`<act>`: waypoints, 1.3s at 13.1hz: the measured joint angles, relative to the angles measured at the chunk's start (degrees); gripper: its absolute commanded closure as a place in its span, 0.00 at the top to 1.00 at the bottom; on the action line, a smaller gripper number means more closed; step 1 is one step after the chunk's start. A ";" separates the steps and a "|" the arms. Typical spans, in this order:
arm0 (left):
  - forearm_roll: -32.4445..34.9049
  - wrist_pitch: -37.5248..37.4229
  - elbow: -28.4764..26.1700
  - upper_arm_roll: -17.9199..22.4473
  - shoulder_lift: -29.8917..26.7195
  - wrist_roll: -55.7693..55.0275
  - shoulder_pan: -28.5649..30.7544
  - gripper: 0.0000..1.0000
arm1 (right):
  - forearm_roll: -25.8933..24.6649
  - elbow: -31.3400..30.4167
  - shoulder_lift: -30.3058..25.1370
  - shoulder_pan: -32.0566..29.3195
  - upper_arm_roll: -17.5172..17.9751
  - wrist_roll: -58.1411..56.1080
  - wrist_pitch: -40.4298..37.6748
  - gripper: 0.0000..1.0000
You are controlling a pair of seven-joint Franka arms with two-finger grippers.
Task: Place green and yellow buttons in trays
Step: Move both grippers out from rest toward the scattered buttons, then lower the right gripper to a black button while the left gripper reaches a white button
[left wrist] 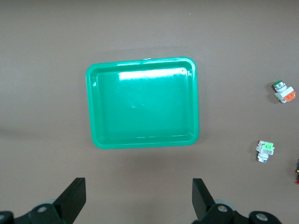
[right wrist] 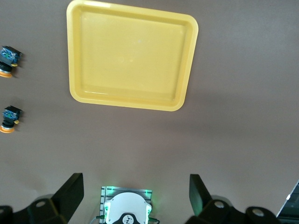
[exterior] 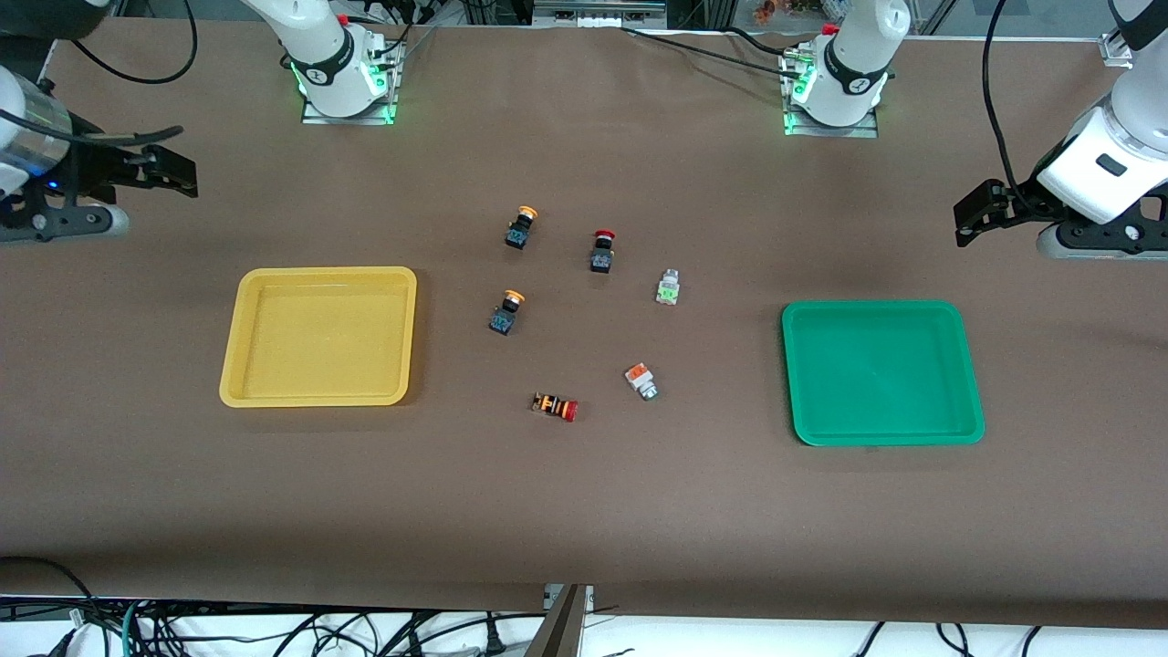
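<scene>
red button (left wrist: 297, 170) cut by edge | button markings too small

Table cover (exterior: 584, 511): matt brown sheet, cloth- or paper-like, smooth, faintly creased
Green tray (left wrist: 142, 140): smooth glossy plastic, bright glare on its floor, under the left gripper (left wrist: 139, 198), whose fingers are matt black
Yellow tray (right wrist: 131, 100): smooth plastic, softer sheen, under the right gripper (right wrist: 135, 193), fingers likewise matt black
Buttons: two yellow-capped (exterior: 522, 226) (exterior: 506, 312), glossy domes on dark plastic bodies; pale-green-block button (exterior: 669, 287), whitish plastic
</scene>
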 measured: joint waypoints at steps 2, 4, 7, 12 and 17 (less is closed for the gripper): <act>0.00 -0.64 0.00 -0.03 0.00 0.00 -0.04 1.00 | 0.00 0.01 1.29 0.76 0.16 0.00 0.04 1.00; 0.00 -1.79 0.01 -0.07 0.00 0.00 -0.07 1.00 | 0.91 -0.07 3.78 2.62 0.32 0.68 1.20 1.00; 0.00 -3.41 0.03 -0.99 0.00 0.00 -0.10 1.00 | 4.21 -1.27 8.51 7.77 0.55 10.70 6.56 1.00; -0.05 -6.44 -0.37 -3.51 1.45 0.19 -0.16 1.00 | 6.34 -10.15 10.83 15.32 0.72 26.47 19.86 1.00; -0.26 3.87 -1.12 -10.35 17.14 -0.41 -1.37 1.00 | 7.27 -21.09 11.88 25.24 1.15 42.95 33.23 1.00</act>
